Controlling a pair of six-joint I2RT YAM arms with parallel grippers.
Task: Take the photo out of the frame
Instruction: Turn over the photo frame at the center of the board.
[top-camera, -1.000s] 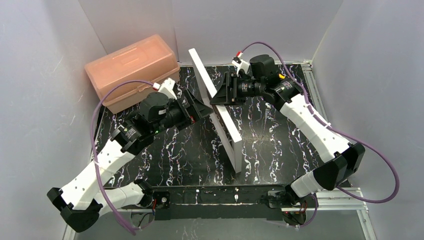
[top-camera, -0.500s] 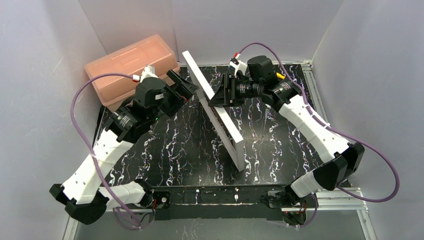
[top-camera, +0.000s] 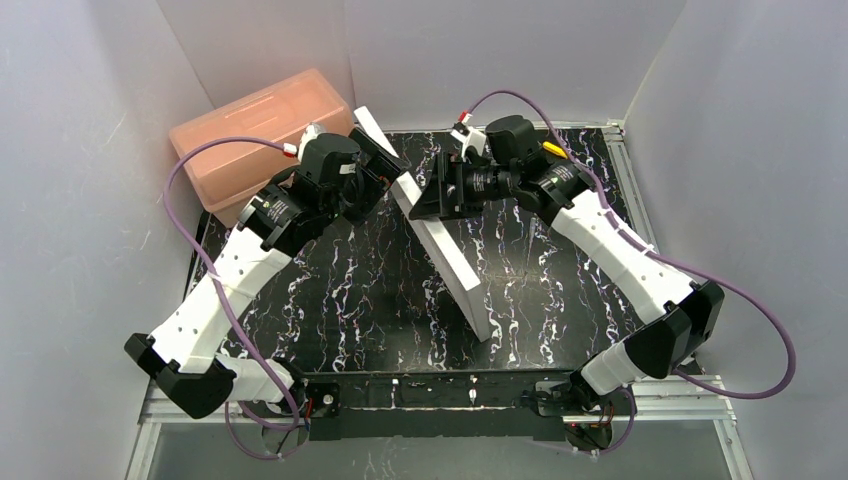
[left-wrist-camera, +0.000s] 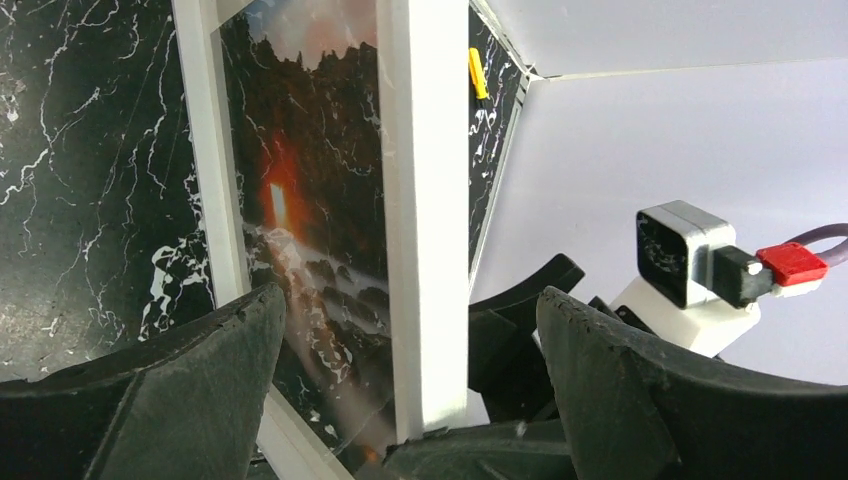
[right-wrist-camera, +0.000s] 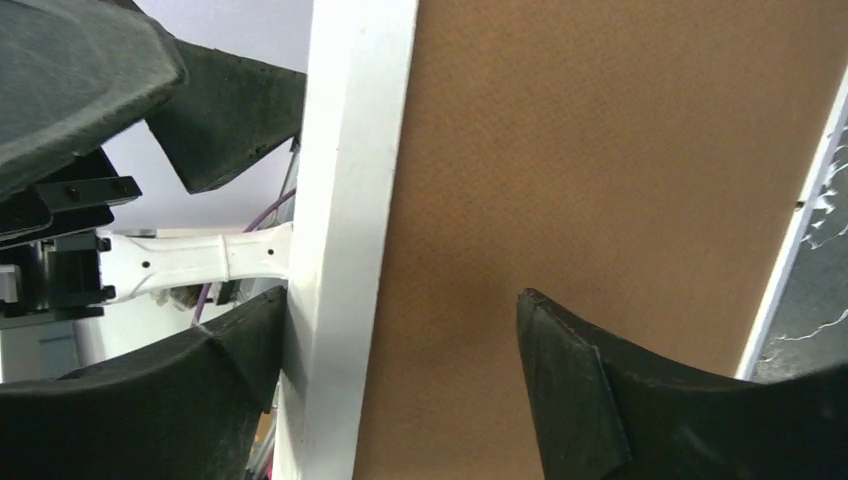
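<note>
The frame stands on its long edge, running diagonally across the black marbled table. My left gripper is at its far upper end. In the left wrist view my left gripper is open, with its jaws either side of the white frame edge. The photo, dark rocks with an orange glow, sits behind the glass. My right gripper is on the back side. In the right wrist view my right gripper is open. One finger touches the white rim; the other is over the brown back.
A pink plastic box stands at the back left, just behind my left arm. Grey walls close in the back and both sides. The table stretches in front of the frame.
My left arm has swung up and towards the back, bringing its open jaws over the frame's far end. The frame's top has shifted left, and my right gripper has followed it slightly.
</note>
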